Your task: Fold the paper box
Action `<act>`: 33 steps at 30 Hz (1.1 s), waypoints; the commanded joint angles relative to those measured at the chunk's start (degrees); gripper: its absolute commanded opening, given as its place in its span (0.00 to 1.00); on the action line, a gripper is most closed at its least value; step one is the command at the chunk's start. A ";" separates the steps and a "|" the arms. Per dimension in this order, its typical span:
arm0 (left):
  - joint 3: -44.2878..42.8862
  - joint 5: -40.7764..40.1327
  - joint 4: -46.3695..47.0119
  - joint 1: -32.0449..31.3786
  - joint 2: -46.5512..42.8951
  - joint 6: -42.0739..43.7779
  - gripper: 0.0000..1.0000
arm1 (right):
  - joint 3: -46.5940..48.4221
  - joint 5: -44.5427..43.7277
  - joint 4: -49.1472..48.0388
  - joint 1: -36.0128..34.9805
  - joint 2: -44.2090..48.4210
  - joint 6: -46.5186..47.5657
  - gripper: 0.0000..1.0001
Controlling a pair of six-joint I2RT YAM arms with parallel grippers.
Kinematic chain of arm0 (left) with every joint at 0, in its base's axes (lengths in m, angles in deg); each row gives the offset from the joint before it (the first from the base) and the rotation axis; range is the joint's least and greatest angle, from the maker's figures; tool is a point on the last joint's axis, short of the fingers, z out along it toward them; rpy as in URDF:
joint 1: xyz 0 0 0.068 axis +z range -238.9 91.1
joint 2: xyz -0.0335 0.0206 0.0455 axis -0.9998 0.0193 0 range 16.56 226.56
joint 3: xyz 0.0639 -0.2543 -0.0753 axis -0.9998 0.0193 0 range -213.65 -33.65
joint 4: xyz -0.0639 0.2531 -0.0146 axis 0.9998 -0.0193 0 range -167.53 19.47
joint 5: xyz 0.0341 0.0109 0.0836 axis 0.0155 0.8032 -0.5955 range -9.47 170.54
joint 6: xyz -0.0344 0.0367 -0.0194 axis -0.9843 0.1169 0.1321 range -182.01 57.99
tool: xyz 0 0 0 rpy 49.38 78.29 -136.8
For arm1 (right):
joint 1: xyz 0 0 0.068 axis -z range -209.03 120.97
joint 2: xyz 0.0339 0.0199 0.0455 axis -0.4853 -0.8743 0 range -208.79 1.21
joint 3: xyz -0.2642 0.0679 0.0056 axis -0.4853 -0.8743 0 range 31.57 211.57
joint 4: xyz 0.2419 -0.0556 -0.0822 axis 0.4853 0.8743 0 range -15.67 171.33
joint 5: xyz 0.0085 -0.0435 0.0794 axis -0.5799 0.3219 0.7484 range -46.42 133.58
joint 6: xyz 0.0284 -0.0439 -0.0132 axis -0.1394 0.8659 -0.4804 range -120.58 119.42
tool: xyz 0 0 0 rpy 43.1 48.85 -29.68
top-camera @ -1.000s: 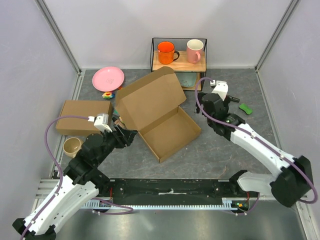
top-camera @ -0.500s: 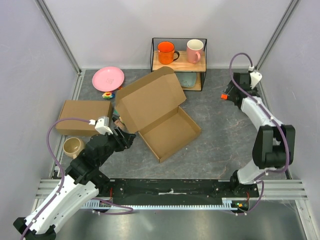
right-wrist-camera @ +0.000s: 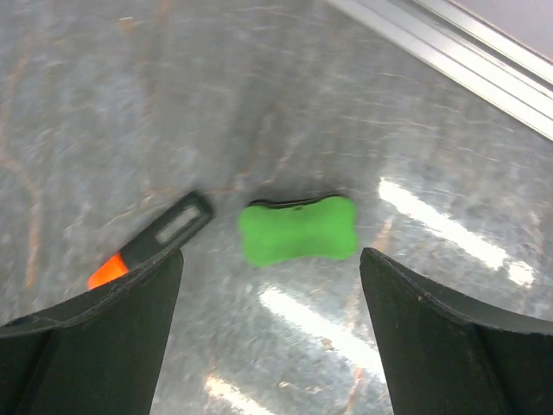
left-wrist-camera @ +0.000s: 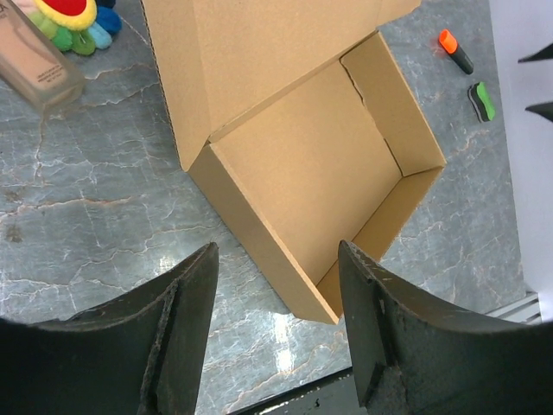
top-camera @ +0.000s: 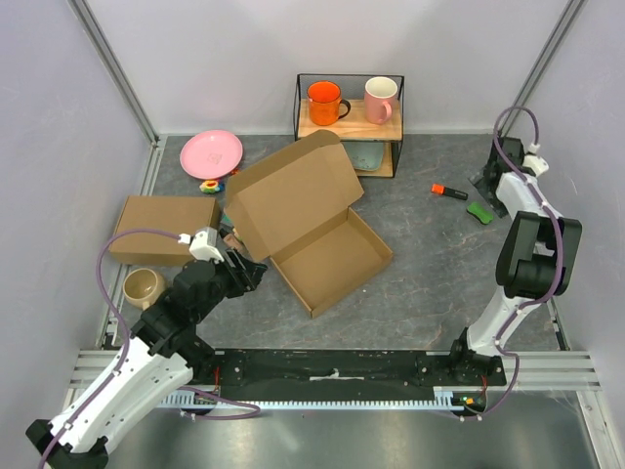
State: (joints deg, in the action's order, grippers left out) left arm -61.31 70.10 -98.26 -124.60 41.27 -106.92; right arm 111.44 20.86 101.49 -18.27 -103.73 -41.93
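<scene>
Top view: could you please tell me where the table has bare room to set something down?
Bare tabletop lies between the paper box and the marker, running down to the near rail. The left side is crowded: plate, toy, closed box and cup.

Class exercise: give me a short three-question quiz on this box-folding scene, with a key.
1. True or false: the paper box has its lid shut.
2. Seen from the top camera, which mug stands on the left of the shelf? A: the orange mug. B: the pink one.
3. What shape is the green thing beside the marker?
Key: 1 false; 2 A; 3 a bone.
</scene>
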 commanded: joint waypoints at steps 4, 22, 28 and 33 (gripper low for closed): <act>-1.08 0.68 3.29 0.28 4.02 -2.64 0.64 | -4.12 2.06 2.55 3.65 -0.78 -9.37 0.91; 0.41 3.41 9.53 0.28 10.53 -3.17 0.64 | 3.27 -1.10 3.17 3.56 -10.27 -4.19 0.92; 0.94 3.32 9.71 0.28 10.80 -3.43 0.64 | 4.41 0.92 1.32 3.56 -13.08 -1.29 0.88; 0.59 3.58 9.88 0.20 12.11 -3.70 0.64 | 3.54 1.88 0.45 3.12 -13.62 0.03 0.72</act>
State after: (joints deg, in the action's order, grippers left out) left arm -60.48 73.20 -90.92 -124.60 52.46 -108.71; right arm 114.87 22.24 102.47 -14.82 -116.41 -43.81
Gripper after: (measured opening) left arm 0.644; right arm 0.770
